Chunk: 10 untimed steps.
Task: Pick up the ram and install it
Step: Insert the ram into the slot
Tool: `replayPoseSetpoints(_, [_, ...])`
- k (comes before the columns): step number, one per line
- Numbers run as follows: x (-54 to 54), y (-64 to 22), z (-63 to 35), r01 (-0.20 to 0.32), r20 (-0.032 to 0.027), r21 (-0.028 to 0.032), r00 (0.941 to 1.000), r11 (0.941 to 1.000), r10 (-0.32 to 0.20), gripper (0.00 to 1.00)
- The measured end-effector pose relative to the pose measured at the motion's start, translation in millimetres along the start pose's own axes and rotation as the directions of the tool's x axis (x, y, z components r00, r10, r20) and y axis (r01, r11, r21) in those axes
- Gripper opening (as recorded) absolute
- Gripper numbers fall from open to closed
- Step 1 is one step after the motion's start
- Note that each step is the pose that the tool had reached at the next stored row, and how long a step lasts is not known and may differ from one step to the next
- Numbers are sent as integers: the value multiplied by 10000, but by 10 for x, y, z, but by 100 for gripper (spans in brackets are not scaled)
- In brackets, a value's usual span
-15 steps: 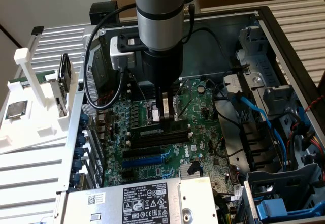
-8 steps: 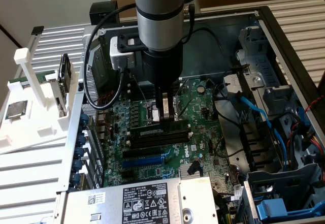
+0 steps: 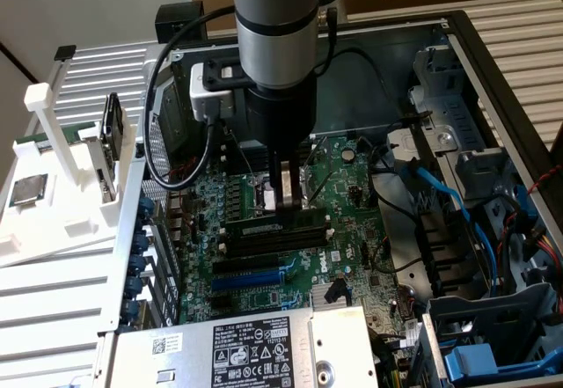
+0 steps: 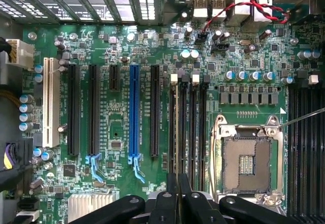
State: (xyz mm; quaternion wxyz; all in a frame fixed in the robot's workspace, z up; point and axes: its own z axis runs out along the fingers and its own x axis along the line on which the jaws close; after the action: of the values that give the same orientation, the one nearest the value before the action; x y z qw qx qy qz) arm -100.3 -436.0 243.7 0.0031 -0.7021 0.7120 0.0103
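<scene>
At the exterior view's left stands one white plastic rack [image 3: 53, 172], smooth and blocky, with one square silver processor chip [image 3: 26, 191] lying flat on it. One black cable [image 3: 155, 120] loops beside the slatted case wall, close to the arm.

At the frame's centre, one grey round arm [image 3: 273, 27] reaches straight down into the open case. Its gripper [image 3: 288, 203] has two flat metal fingers pressed together, tips down on the ram [image 3: 255, 223]. I cannot tell whether they nip its top edge or only bear on it. The ram stands on edge among the long memory slots at mid-board.

At the exterior view's right, metal drive cages [image 3: 457, 133] and blue cables [image 3: 440, 196] lie well apart from the fingers. One silver labelled box [image 3: 246, 348] closes the lower edge.

The wrist view shows one white slot [image 4: 50, 102], three long black slots [image 4: 74, 109], one short black slot [image 4: 115, 77] and one blue slot [image 4: 134, 112]. Then come four memory slots [image 4: 202, 132] side by side. The ram [image 4: 176, 127] is a thin pale edge in the slot farthest from the one empty square processor socket [image 4: 249, 163], running out from under the gripper [image 4: 178, 179].
</scene>
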Motion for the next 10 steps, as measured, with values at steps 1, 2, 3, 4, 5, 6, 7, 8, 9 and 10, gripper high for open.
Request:
replayPoseSetpoints(1, [1, 1, 0, -27, 1, 1, 10000, 10000, 27, 13])
replayPoseSetpoints(2, [4, 1, 0, -68, 1, 2, 10000, 10000, 68, 13])
replayPoseSetpoints(3, [6, 2, 0, -86, 1, 2, 10000, 10000, 86, 13])
replayPoseSetpoints(4, [7, 3, 0, -101, 1, 2, 9999, 9999, 101, 13])
replayPoseSetpoints(5, [11, 7, 0, -111, 2, 2, 9999, 9999, 111, 13])
replayPoseSetpoints(6, [12, 10, 0, -114, 2, 2, 9999, 9999, 114, 13])
replayPoseSetpoints(7, [13, 13, 0, -116, 2, 3, 9999, 9999, 116, 13])
replayPoseSetpoints(8, [14, 18, 1, -119, 2, 3, 9999, 9999, 119, 13])
replayPoseSetpoints(9, [14, 18, 1, -120, 1, 2, 9999, 9999, 120, 13])
replayPoseSetpoints(10, [14, 18, 1, -123, 2, 3, 9999, 9999, 123, 13])
